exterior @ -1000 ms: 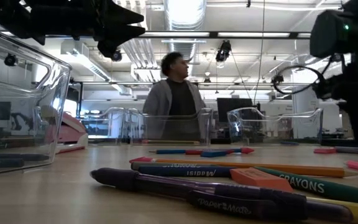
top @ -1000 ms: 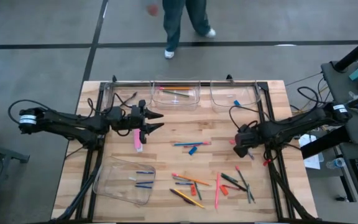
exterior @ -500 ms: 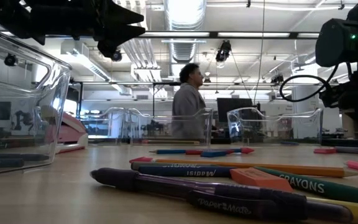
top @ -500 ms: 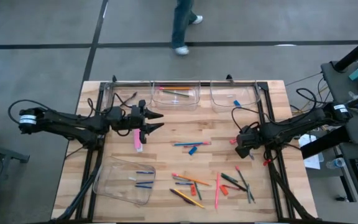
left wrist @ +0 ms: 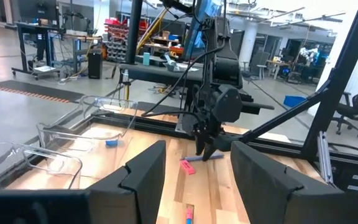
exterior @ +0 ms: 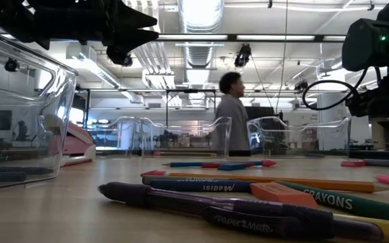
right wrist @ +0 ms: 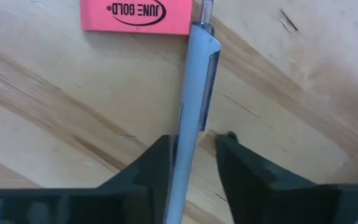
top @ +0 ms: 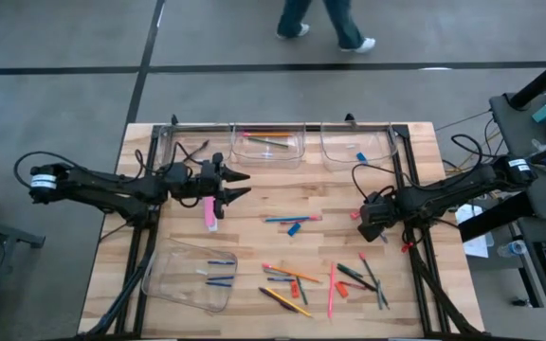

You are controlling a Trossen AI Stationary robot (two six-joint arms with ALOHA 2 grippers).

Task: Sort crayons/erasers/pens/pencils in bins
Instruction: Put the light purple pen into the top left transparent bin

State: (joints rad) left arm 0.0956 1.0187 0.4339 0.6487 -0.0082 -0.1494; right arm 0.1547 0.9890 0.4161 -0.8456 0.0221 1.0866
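Item one, far left of the worktop point(top: 140, 303): my left gripper point(top: 235, 185) hovers idle above the boards near the back-left bin point(top: 183, 147), its fingers point(left wrist: 145, 177) spread with nothing between them, a pink stapler-like object lying just beside and below it. Item two, front left: a clear bin point(top: 192, 275) holding a few short blue crayons point(top: 220, 272). Item three, back centre: a bin point(top: 268, 144) with pencils inside, and to its right another bin point(top: 358, 144) with a small blue eraser. Item four, centre and front: loose stock not yet sorted, including a blue stick point(top: 287, 220) and a scatter of pencils and pens point(top: 368, 277). Item five, right: my right gripper point(top: 371, 225) is down at the worktop over a pale grey pen point(right wrist: 192, 99), one finger point(right wrist: 151, 171) on each side of its barrel and closing, though I cannot tell whether the pads grip it yet; the pen's clicker end touches a pink eraser point(right wrist: 135, 15). To do this well, I judge I should squeeze squarely across the barrel, confirm the hold, then lift straight up so the eraser is not dragged along.
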